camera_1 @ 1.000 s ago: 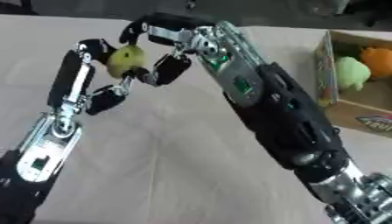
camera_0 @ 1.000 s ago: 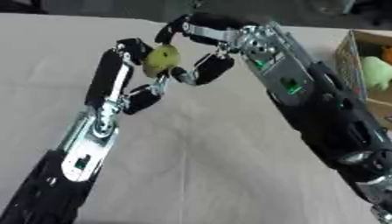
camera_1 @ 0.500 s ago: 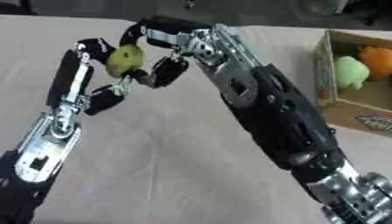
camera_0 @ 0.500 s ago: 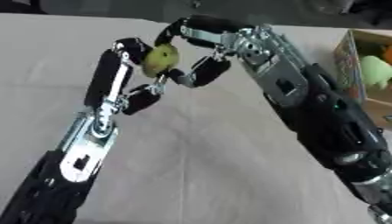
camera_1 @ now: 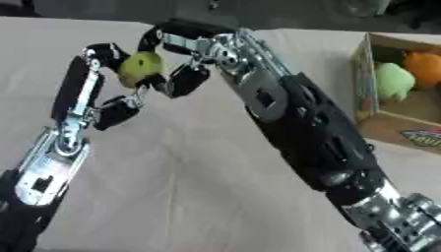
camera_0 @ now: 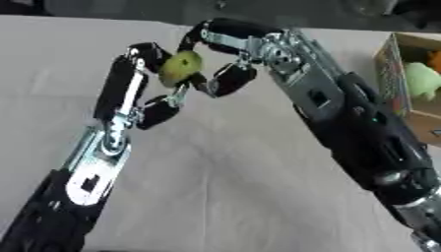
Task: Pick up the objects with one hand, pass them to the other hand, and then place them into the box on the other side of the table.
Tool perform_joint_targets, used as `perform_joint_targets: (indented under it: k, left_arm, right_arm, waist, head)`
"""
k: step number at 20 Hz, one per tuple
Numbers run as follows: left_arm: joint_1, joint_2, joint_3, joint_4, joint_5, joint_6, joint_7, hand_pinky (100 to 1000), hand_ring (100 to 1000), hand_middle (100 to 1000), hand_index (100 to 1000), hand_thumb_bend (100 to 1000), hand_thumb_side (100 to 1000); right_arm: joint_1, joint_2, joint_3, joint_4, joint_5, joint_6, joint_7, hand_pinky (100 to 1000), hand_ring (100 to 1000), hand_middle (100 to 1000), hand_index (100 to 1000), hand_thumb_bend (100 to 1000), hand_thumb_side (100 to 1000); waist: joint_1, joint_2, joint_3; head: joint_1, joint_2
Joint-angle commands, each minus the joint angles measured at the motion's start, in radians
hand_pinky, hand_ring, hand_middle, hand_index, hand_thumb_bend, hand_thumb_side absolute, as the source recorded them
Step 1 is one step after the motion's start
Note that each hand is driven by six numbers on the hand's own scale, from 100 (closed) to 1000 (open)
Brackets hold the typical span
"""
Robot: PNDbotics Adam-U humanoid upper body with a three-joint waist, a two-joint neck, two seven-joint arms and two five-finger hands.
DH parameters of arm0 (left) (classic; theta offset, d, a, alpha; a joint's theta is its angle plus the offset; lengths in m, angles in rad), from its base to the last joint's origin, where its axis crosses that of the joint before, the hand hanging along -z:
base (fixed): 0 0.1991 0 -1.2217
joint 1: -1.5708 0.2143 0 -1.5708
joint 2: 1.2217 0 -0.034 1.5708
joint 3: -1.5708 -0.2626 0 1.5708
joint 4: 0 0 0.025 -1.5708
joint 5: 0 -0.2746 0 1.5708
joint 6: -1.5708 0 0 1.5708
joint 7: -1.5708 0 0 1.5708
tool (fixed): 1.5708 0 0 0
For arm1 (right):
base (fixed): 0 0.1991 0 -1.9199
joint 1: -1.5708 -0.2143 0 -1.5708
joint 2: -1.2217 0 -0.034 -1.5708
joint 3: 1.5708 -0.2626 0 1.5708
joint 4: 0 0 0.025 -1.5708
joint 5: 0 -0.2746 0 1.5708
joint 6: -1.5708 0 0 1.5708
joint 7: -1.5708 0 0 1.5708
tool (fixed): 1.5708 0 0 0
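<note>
One yellow-green fruit [camera_0: 180, 68] was held above the table [camera_0: 233, 187], in the far middle of the view, between the two hands. The left hand [camera_0: 138, 88] reached up from the lower left, its arm long and nearly straight, and its fingers were curled around the left and lower side of the fruit. The right hand [camera_0: 231, 54] came from the lower right, its forearm rising diagonally, and it bent over the fruit from above, with curled fingers touching its top and right side. So both hands were closed on the same fruit. At the right edge stood one open box [camera_1: 372, 74], well apart from the hands. Inside it lay two things: one pale green [camera_1: 394, 81] and one orange [camera_1: 424, 63], side by side.
</note>
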Motion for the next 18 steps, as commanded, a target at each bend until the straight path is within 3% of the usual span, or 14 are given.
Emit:
perform_joint_targets:
  k: [1, 9, 12, 13, 14, 18]
  left_arm:
    - [-0.019, -0.001, -0.003, -0.012, 0.005, -0.003, -0.009, 542, 524, 450, 508, 100, 100]
    - [-0.018, -0.005, 0.002, 0.009, 0.020, 0.008, -0.005, 542, 523, 450, 516, 100, 110]
    - [-0.016, -0.005, 0.002, 0.019, 0.016, 0.023, -0.011, 584, 556, 486, 607, 100, 100]
    - [-0.015, -0.004, 0.002, 0.021, 0.011, 0.028, -0.018, 615, 588, 510, 643, 148, 100]
    - [-0.015, -0.003, 0.003, 0.021, 0.002, 0.033, -0.025, 633, 613, 562, 712, 269, 100]
    - [-0.014, 0.000, 0.004, 0.019, -0.046, 0.039, -0.050, 673, 690, 658, 850, 486, 274]
  right_arm:
    - [-0.021, 0.004, -0.003, -0.010, -0.019, 0.010, -0.013, 914, 894, 614, 687, 100, 100]
    - [-0.021, 0.008, -0.004, -0.004, -0.047, 0.045, -0.047, 907, 855, 531, 593, 100, 100]
    - [-0.022, 0.008, -0.008, 0.001, -0.047, 0.048, -0.052, 904, 846, 518, 581, 100, 100]
    - [-0.022, 0.008, -0.010, 0.002, -0.047, 0.048, -0.054, 904, 845, 515, 579, 100, 100]
    - [-0.022, 0.008, -0.012, 0.003, -0.047, 0.050, -0.056, 905, 845, 513, 578, 100, 100]
    - [-0.022, 0.006, -0.020, 0.001, -0.051, 0.057, -0.064, 904, 842, 511, 576, 100, 100]
  waist:
    - [0.005, -0.015, 0.001]
    - [0.005, -0.015, 0.001]
    - [0.005, -0.015, 0.000]
    - [0.005, -0.015, 0.000]
    - [0.006, -0.016, 0.000]
    - [0.006, -0.018, -0.001]
  head:
    - [-0.004, 0.004]
    - [-0.006, 0.004]
    - [-0.007, 0.004]
    - [-0.007, 0.004]
    - [-0.007, 0.003]
    - [-0.008, 0.000]
